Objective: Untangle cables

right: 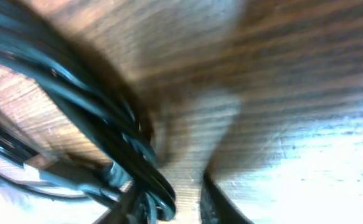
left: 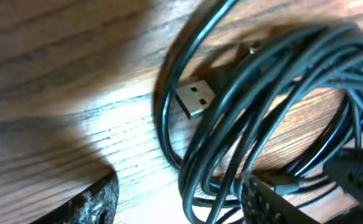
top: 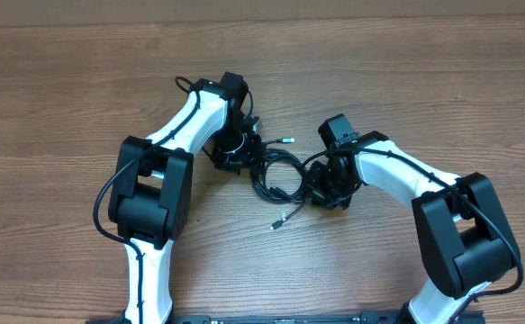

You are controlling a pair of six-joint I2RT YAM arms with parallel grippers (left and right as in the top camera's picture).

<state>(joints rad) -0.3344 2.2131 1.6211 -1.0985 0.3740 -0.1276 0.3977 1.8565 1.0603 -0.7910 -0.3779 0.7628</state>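
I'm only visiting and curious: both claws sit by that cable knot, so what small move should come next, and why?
Probably the left gripper should close on one strand near the plug: its jaws stand apart over the cables, which lie in one coiled bundle.

- The cables (top: 276, 175) lie on the table (top: 64, 90).
- The left gripper (top: 242, 157) is at their left, the right gripper (top: 321, 191) at their right.
- One plug (top: 288, 141) lies behind them, another (top: 276, 223) before.

White arm links (top: 188, 123), black joints (top: 152, 193), black cords (top: 101, 205)
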